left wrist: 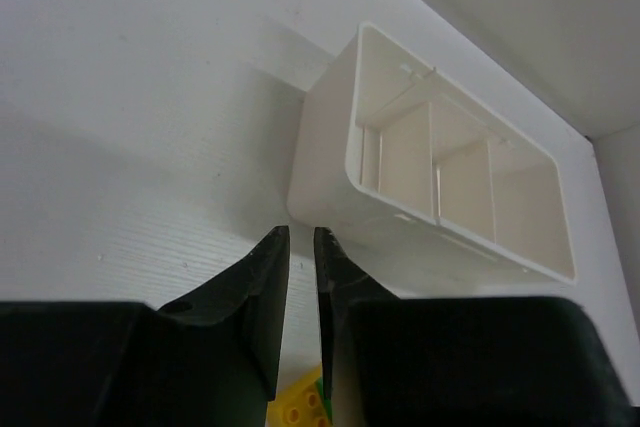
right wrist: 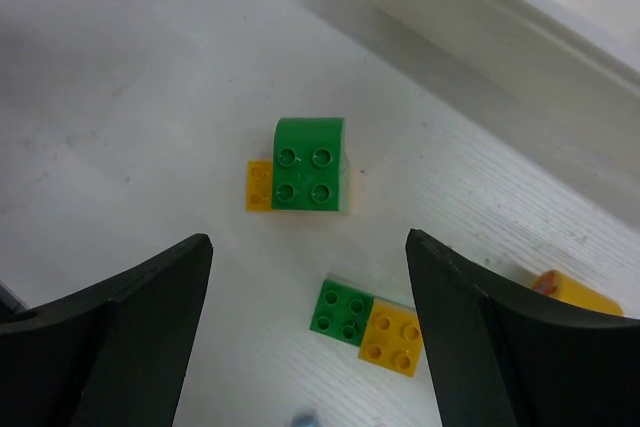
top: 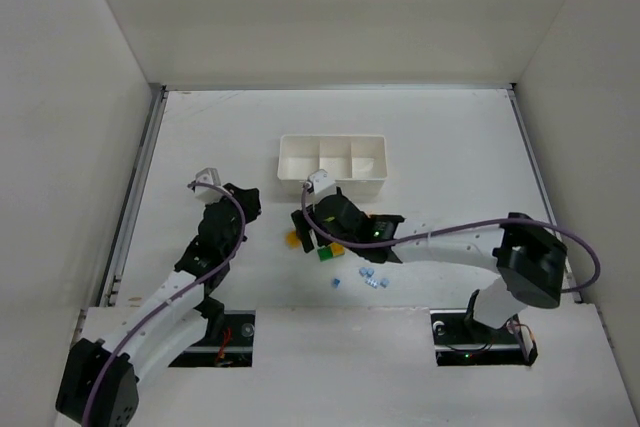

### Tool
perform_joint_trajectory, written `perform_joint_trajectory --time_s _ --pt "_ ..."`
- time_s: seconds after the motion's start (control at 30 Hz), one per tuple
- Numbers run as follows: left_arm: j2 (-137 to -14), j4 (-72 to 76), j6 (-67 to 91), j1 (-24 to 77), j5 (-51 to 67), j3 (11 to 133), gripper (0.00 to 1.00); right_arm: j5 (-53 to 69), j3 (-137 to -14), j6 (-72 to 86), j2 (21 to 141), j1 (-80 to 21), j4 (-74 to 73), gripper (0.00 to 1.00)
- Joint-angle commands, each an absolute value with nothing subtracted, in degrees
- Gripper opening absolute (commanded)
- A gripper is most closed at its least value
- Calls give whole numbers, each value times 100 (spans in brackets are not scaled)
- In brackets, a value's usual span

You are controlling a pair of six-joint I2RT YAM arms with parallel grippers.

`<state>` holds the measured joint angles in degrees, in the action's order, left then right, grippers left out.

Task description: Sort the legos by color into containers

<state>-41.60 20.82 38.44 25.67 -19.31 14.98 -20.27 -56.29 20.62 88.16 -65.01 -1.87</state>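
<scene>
The white three-compartment tray (top: 333, 162) stands at mid table; its compartments look empty from above. Green and yellow-orange legos (top: 325, 252) lie in front of it, and small light blue ones (top: 368, 277) lie nearer the arms. My right gripper (top: 312, 230) is open and empty, hovering over the pile. In the right wrist view the gripper (right wrist: 308, 242) frames a green brick (right wrist: 310, 175) beside a yellow one (right wrist: 259, 185), and a green-and-yellow pair (right wrist: 365, 322). My left gripper (top: 252, 203) is slightly open and empty, left of the pile, pointing at the tray (left wrist: 450, 167). A yellow lego (left wrist: 298, 407) shows under the left gripper (left wrist: 301, 237).
White walls enclose the table on the left, back and right. A metal rail (top: 135, 187) runs along the left edge. Another yellow-orange piece (right wrist: 575, 292) lies at the right of the right wrist view, near the tray wall (right wrist: 520, 17).
</scene>
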Motion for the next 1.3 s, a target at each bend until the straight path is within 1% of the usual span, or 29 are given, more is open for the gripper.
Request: perform_joint_trajectory --time_s 0.0,0.07,0.17,0.3,0.57,0.7,0.87,0.93,1.0,1.03,1.1,1.13,1.2,1.27 --pt "-4219 2637 3621 2396 -1749 1433 16 -1732 -5765 2197 9236 -6526 369 85" --pt "-4210 2558 3682 2237 -1793 1371 24 -1714 -5888 2241 9543 -6473 413 85" --pt "-4358 2548 3796 2105 -1802 1266 34 -1714 -6073 2259 9922 -6333 413 84" --pt "-4658 2575 3858 2105 -1749 1301 40 -1775 -6161 2224 10168 -6288 509 79" --pt "-4825 2681 3850 2228 -1784 1310 39 -1802 -6126 2224 10353 -6201 703 69" --pt "-4939 2681 3841 2254 -1802 1345 39 -1819 -6108 2206 10380 -6209 852 60" --pt "-5054 2733 3832 2237 -1837 1345 37 -1793 -6143 2215 10485 -6209 870 55" --pt "-5062 2751 3823 2254 -1854 1345 37 -1810 -6161 2180 10520 -6209 870 51" --pt "-5062 2751 3823 2272 -1881 1345 37 -1802 -6161 2162 10547 -6209 870 50" --pt "-5071 2751 3823 2281 -1890 1345 37 -1802 -6161 2162 10556 -6201 870 46" --pt "-5106 2751 3823 2307 -1890 1345 37 -1828 -6144 2180 10547 -6201 870 35" --pt "-5124 2760 3823 2324 -1890 1345 37 -1863 -6117 2206 10503 -6209 888 31" --pt "-5211 2786 3815 2386 -1890 1371 38 -1898 -6030 2206 10363 -6209 993 26" --pt "-5282 2760 3841 2491 -1890 1441 39 -1942 -5924 2197 10153 -6209 1098 25"
